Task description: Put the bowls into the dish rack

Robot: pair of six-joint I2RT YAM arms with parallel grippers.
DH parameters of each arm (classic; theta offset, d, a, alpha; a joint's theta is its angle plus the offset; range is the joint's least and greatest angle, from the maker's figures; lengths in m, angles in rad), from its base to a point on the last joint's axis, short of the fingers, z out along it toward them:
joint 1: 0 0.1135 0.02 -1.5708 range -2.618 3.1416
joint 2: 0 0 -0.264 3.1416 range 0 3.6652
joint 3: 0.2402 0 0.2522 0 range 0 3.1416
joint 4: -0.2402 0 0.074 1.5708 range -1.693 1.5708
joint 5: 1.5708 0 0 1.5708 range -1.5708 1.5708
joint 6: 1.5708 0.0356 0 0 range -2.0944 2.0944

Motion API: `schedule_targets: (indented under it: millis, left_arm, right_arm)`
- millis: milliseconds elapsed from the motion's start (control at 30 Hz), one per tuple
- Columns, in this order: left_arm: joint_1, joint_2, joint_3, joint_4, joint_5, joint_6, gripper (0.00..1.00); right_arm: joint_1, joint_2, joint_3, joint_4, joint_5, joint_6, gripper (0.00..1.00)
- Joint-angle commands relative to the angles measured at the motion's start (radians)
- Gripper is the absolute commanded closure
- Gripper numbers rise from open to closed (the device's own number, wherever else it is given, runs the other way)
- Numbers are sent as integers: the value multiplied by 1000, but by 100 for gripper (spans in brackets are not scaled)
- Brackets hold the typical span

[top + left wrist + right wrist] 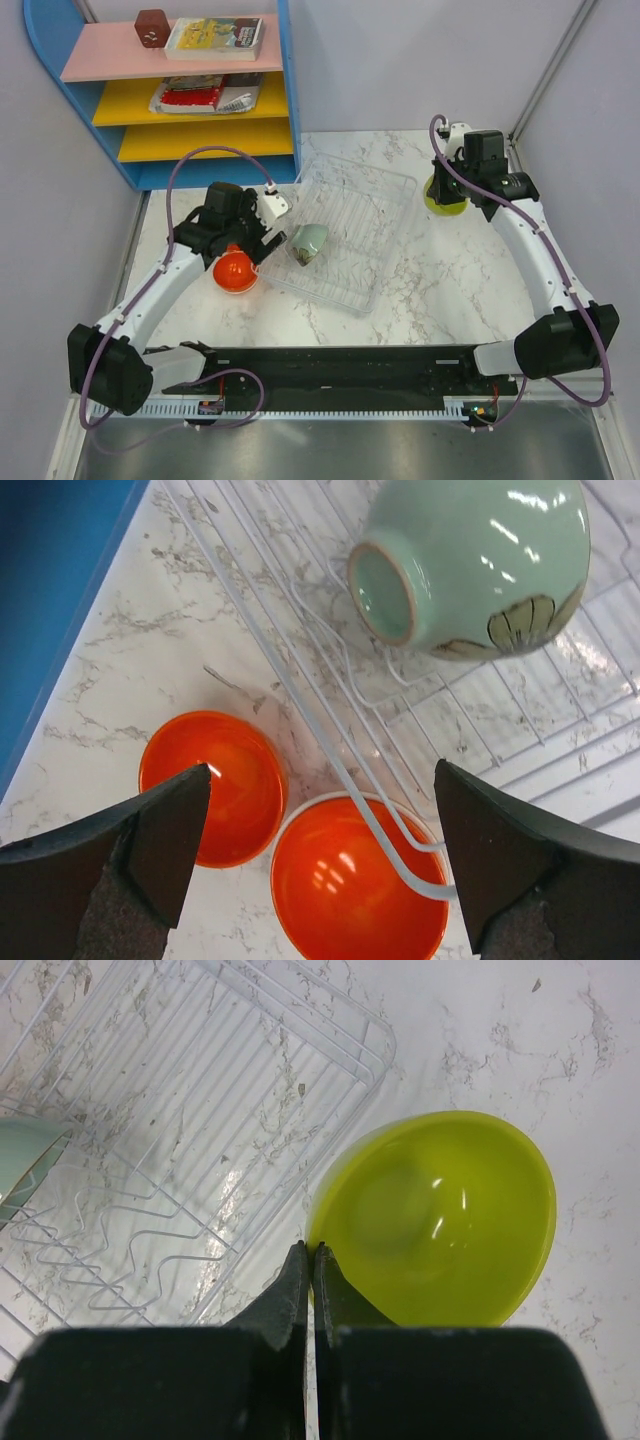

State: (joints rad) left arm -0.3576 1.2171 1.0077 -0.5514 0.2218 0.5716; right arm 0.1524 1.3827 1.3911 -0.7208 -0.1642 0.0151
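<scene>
Marble table (450, 270) — dish rack (350, 215) on it, two orange bowls (212, 785) at rack's left corner — yellow-green bowl (443, 195) right, contact unclear

**A:** so where's everything sitting?

**B:** white wire dish rack (375, 215) lies flat on the marble, turned at an angle. The pale green bowl (308, 243) is on its side in the rack's near-left end, foot showing.

**A:** and the others?

**B:** an orange bowl (212, 785) and a second orange bowl (358, 880) stand upright side by side, just outside that corner. The yellow-green bowl (440, 1220) is just beside the rack's far-right corner.
</scene>
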Motion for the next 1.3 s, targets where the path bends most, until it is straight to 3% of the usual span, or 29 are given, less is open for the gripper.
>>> schedule_targets:
  millis: [0,200,600,1067,1267]
  left_arm:
    - [-1,-44,-58,-37,33,146,0]
    - [0,-65,-142,-59,82,136,0]
    - [-1,-97,-158,-149,205,119,0]
    - [-32,-179,-115,-216,382,109,0]
    - [-147,-122,-81,-174,343,56,0]
  right_arm:
    - [1,-56,48,18,-9,6,100]
    - [1,-85,48,12,-46,-1,100]
    - [6,-149,-26,132,-449,123,100]
    - [6,-168,-12,143,-429,115,100]
    - [4,-185,9,135,-370,88,100]
